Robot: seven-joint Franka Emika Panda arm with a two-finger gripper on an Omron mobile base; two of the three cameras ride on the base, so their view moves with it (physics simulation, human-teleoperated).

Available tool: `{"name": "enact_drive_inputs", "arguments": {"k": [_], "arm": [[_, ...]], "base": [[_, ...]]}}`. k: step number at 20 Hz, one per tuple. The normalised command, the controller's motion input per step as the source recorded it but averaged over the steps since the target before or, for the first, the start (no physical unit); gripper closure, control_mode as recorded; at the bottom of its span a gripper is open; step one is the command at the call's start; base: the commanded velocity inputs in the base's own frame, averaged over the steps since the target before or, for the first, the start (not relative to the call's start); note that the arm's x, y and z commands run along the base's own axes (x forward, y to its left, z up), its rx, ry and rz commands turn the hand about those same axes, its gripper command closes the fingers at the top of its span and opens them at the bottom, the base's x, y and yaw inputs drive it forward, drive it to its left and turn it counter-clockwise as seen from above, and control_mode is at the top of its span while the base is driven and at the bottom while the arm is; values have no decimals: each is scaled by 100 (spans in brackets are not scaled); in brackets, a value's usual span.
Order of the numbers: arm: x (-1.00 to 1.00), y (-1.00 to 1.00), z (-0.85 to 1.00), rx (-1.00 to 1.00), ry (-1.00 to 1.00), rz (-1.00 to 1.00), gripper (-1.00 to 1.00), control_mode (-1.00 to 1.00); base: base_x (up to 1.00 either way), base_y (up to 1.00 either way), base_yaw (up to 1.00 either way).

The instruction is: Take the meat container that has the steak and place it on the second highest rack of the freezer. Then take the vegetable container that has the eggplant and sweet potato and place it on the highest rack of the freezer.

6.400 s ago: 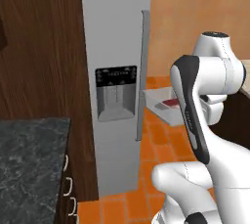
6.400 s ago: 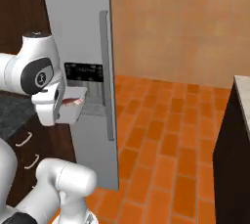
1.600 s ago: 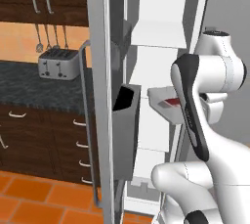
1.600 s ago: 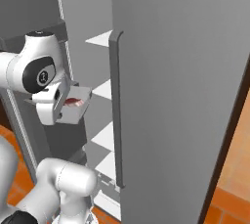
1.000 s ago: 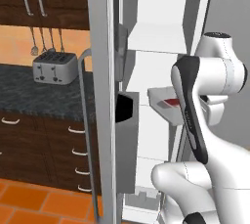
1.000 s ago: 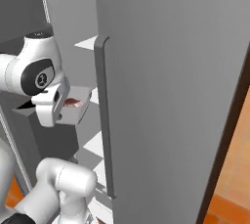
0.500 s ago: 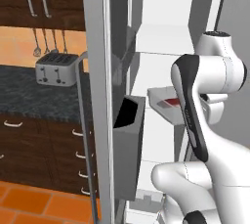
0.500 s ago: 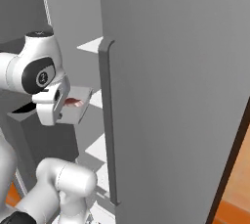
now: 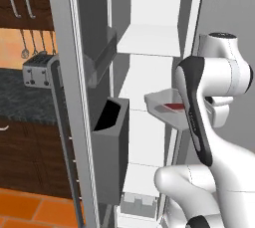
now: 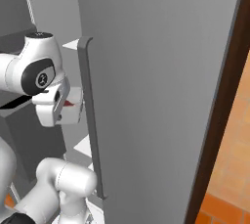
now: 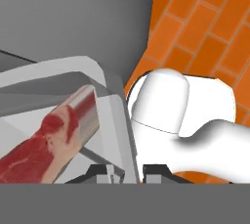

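- Red steak (image 11: 46, 145) lies in the tray (image 9: 167, 103) your gripper (image 11: 126, 170) pinches by its rim, beside the freezer (image 9: 149, 38).
- Tilt it and the steak may slide out.

No legible text or labels anywhere

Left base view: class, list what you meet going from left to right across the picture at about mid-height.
Toaster → freezer door's handle → dark door bin → meat container with the steak → white robot arm.
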Motion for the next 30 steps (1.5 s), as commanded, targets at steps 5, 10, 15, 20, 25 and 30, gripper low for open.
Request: {"name": "enact_drive_inputs", "arguments": {"k": [5, 10, 15, 20, 25, 30], "arm": [[0, 0, 0, 0, 0, 0, 100, 100], [0, 0, 0, 0, 0, 0, 100, 100], [0, 0, 0, 0, 0, 0, 100, 100], [0, 0, 0, 0, 0, 0, 100, 100], [49, 14, 0, 0, 0, -15, 100, -100], [62, -6, -12, 0, 0, -31, 100, -100]], "base": [[10, 29, 0], [11, 38, -2], [23, 1, -12], [26, 8, -9], [0, 0, 0], [0, 0, 0]]}}
